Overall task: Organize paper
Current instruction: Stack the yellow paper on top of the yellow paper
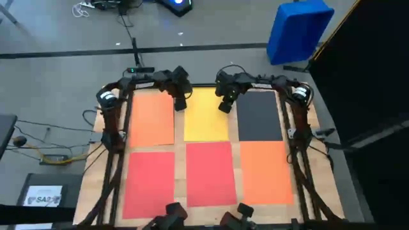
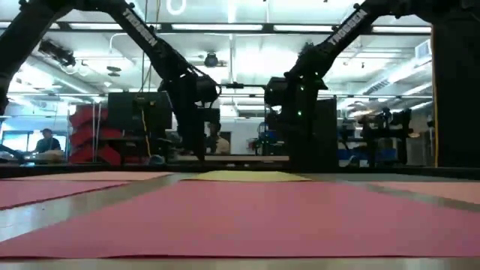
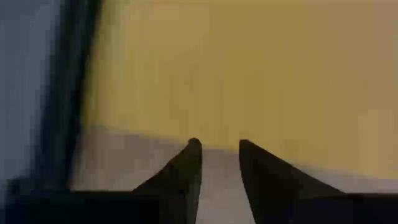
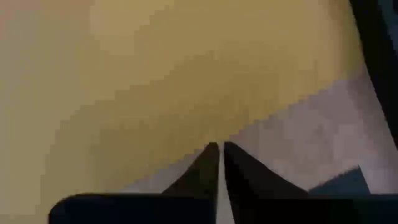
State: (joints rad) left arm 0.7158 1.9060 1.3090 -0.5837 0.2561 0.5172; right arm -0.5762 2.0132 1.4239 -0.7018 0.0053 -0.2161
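Observation:
Six paper sheets lie flat on the table in two rows. The far row has an orange sheet (image 1: 152, 118), a yellow sheet (image 1: 206, 118) and a black sheet (image 1: 259, 116). The near row has two red sheets (image 1: 150, 182) (image 1: 211, 174) and an orange sheet (image 1: 265, 171). My left gripper (image 1: 179, 103) hangs by the yellow sheet's far left corner. Its fingers (image 3: 219, 146) are slightly open over bare table, beside the yellow sheet's edge (image 3: 249, 74). My right gripper (image 1: 224, 107) is shut (image 4: 219, 146) at the yellow sheet's far right corner (image 4: 155, 81).
A blue bin (image 1: 297, 29) stands on the floor beyond the table's far right corner. A dark box with a white label (image 1: 45, 195) sits on the floor to the left. Narrow strips of bare table (image 1: 180, 160) run between the sheets.

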